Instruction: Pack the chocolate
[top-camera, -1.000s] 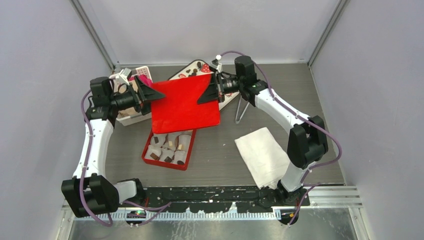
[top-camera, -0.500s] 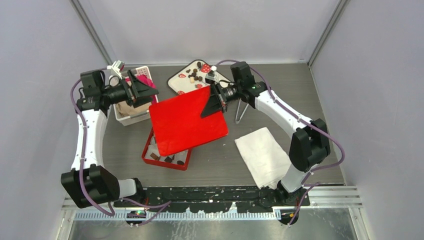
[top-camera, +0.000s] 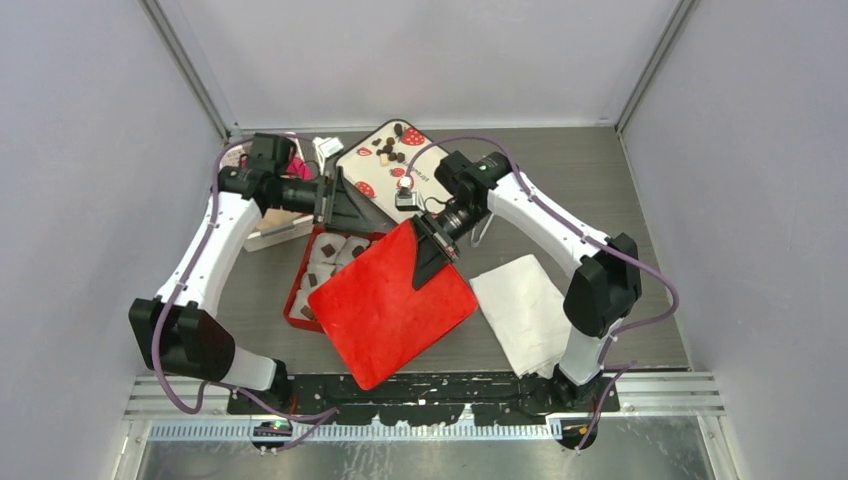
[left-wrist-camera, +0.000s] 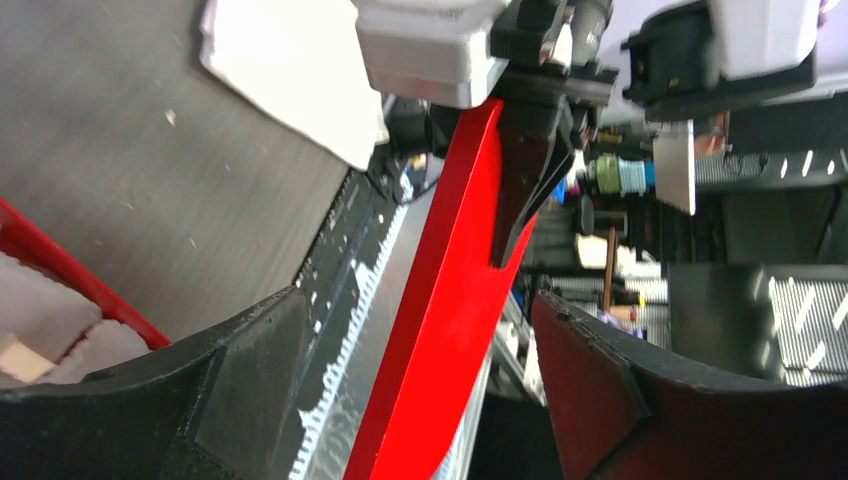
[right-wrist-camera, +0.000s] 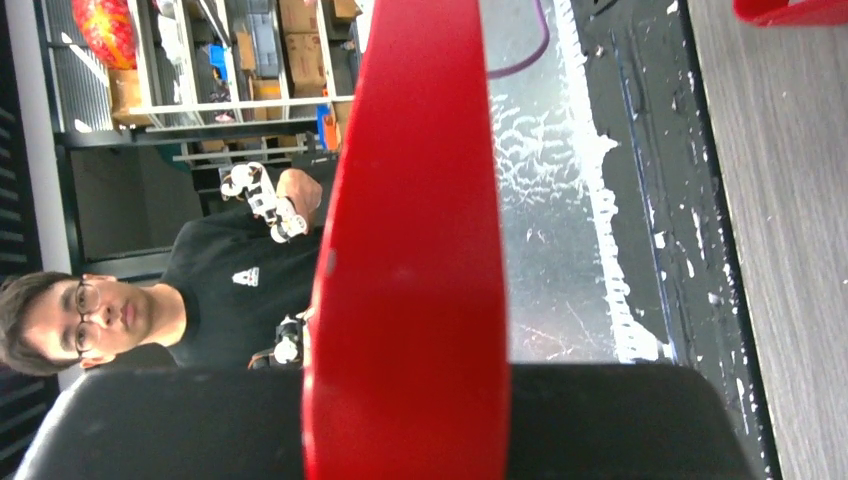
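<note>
Dark chocolate pieces (top-camera: 328, 248) sit in white paper cups in the red box (top-camera: 300, 300), which the red lid partly covers. More loose chocolates (top-camera: 390, 152) lie on the strawberry-print plate (top-camera: 362, 165). My right gripper (top-camera: 432, 250) is shut on the far edge of the red lid (top-camera: 395, 305) and holds it tilted over the box's near right side. In the right wrist view the lid (right-wrist-camera: 410, 250) shows edge-on in that gripper (right-wrist-camera: 410, 400). My left gripper (top-camera: 350, 205) is open and empty at the box's far end. In its wrist view (left-wrist-camera: 415, 300) the lid (left-wrist-camera: 450, 300) shows between its fingers.
A white cloth (top-camera: 520, 305) lies right of the lid. A white bin (top-camera: 270, 228) stands at the back left. A wire stand (top-camera: 485, 225) stands behind the right gripper. The black rail (top-camera: 430, 385) runs along the near edge.
The right gripper has carried the lid toward the near edge and turned it, baring the box's far end. The left gripper has swung right from the bin to the box's far end.
</note>
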